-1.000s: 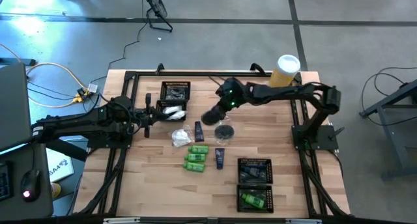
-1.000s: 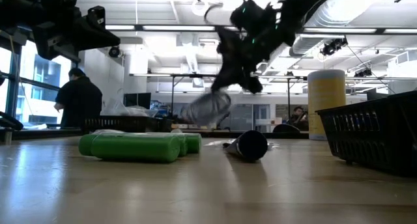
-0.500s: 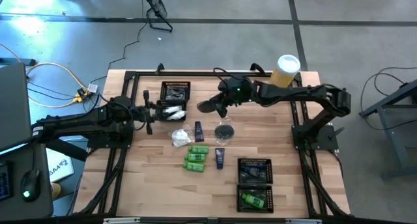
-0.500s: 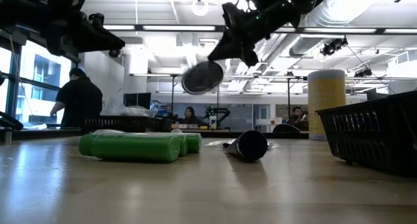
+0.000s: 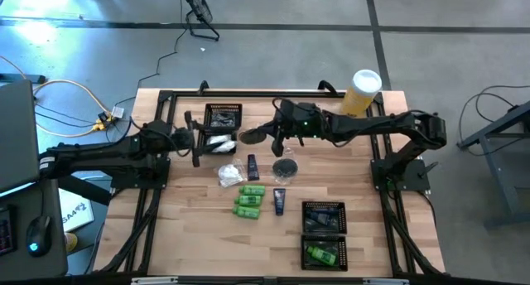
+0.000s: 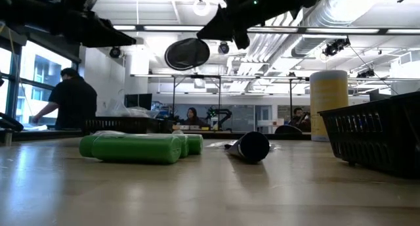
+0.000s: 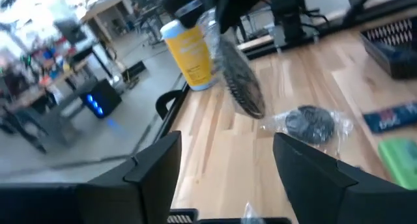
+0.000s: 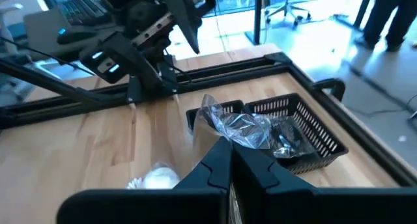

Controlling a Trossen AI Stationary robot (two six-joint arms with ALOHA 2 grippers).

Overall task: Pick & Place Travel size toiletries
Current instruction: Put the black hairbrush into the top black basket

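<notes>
My right gripper (image 5: 269, 137) is shut on a round dark flat case in clear crinkly wrap (image 5: 252, 137), held high over the table's far middle (image 6: 187, 54). My left gripper (image 5: 199, 141) stands open and level just left of it, beside the far-left mesh tray (image 5: 222, 118); the case shows beyond its fingers (image 7: 238, 87). On the table lie a second wrapped case (image 5: 285, 166), two dark tubes (image 5: 252, 166) (image 5: 279, 202), green bottles (image 5: 248, 200) on their sides and white packets (image 5: 230, 176). My right gripper pinches the crinkly wrap (image 8: 229, 138) at one edge of the case between its two shut fingers. The fingers come nearly level from the table's right. The case is lifted clear, stands on edge and sticks out beyond the fingertips toward my left gripper.
A tall yellow cylinder with a white lid (image 5: 362, 90) stands at the far right. Two mesh trays (image 5: 323, 219) sit at the near right, the nearer one holding a green bottle (image 5: 323, 253). A white packet (image 5: 219, 142) lies by the far-left tray. People are in the room behind.
My right gripper has risen and gone toward the table's left with the wrapped case, rolling its wrist; the case, low and tilted before, now stands on edge high above the table. My left gripper has opened and edged toward the case.
</notes>
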